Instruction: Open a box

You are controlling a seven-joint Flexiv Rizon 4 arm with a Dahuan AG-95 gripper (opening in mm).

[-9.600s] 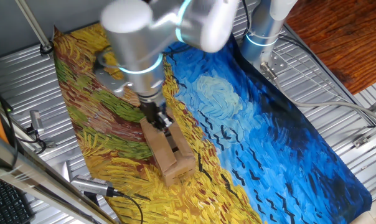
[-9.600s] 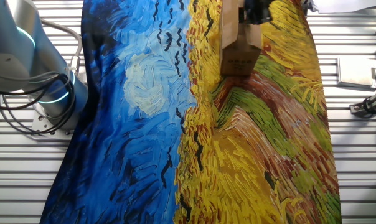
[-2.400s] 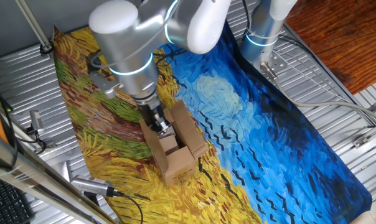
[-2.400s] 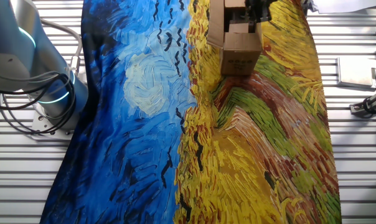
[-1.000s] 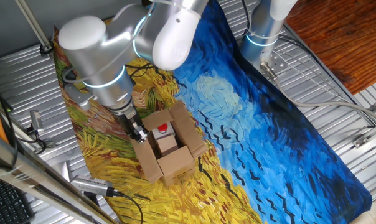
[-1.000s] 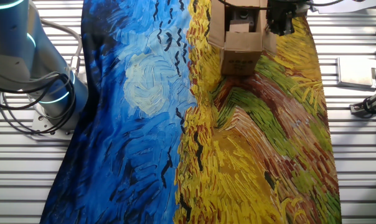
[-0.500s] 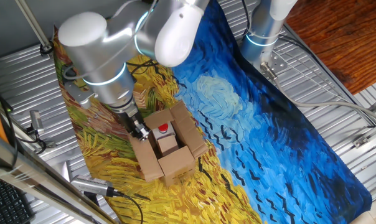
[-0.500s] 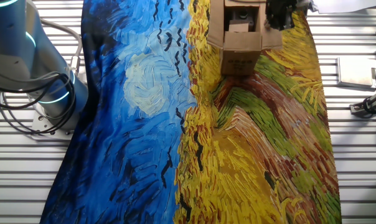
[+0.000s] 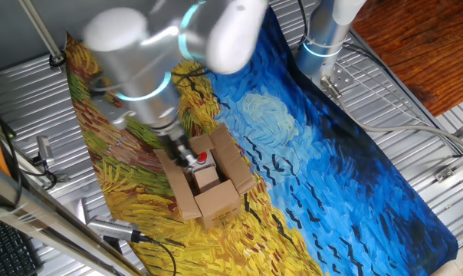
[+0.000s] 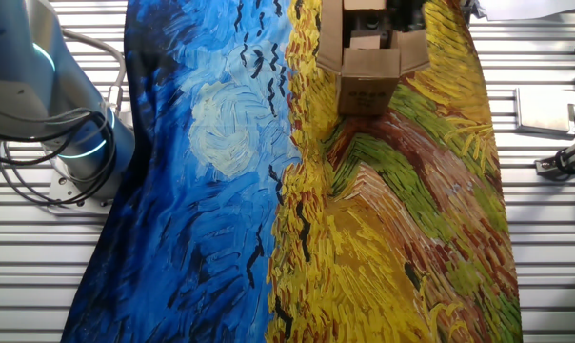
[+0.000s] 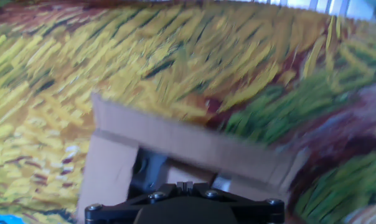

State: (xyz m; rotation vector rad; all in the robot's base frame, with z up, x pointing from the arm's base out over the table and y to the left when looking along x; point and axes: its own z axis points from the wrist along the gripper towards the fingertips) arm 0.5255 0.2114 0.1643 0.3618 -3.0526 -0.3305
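Observation:
The brown cardboard box (image 9: 208,188) lies on the yellow part of the cloth with its flaps spread open. A tan insert with a red button (image 9: 202,159) shows inside. My gripper (image 9: 187,156) points down at the box's inner left side, next to the red button, with the fingers together and holding nothing. In the other fixed view the box (image 10: 368,67) sits at the top edge and the gripper (image 10: 402,13) is above its right flap. The blurred hand view shows an open flap (image 11: 194,146) just past my fingertips (image 11: 185,185). No green button shows.
A painted cloth (image 9: 316,176), yellow on one side and blue on the other, covers the slatted metal table. The arm's base (image 9: 323,34) stands at the far edge and also shows in the other fixed view (image 10: 64,114). Cables and a metal tool (image 9: 113,228) lie near the box's left.
My gripper has swung from the outer side of the left flap back over the box's opening. The left flap now lies folded out. The box has not shifted.

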